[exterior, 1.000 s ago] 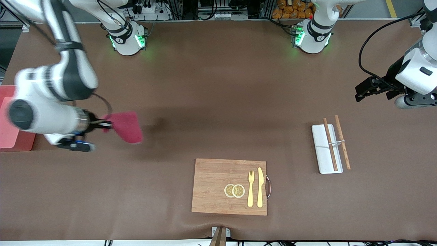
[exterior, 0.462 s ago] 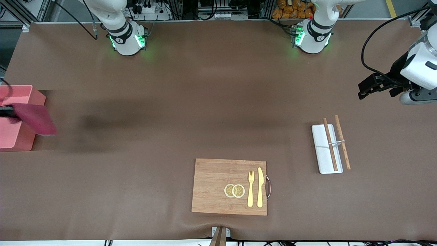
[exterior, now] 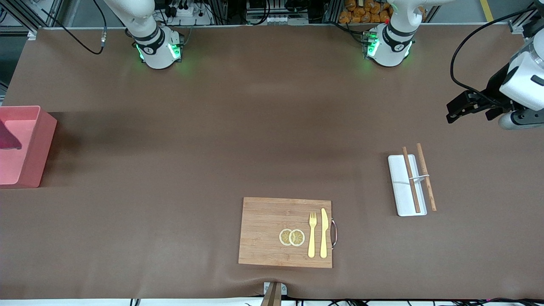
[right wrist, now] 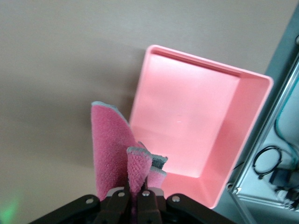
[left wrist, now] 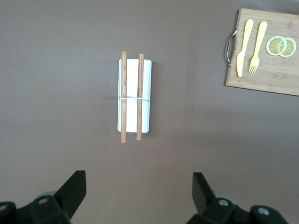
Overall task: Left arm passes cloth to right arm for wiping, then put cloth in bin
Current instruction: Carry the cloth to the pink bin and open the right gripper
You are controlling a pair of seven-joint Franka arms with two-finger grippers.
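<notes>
cloth (right wrist: 111, 145) in pinched right gripper (right wrist: 135, 192) over bin (right wrist: 243, 140) rim

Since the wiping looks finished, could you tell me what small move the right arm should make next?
Probably carry the cloth a little further over the bin, then release. The right claw is shut on the cloth, which hangs at the bin's rim rather than over its middle. The left claw waits open over the table.

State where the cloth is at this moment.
The cloth hangs pinched in the right gripper, up in the air over the rim of the pink bin at the right arm's end of the table; the front view shows only its corner.
</notes>
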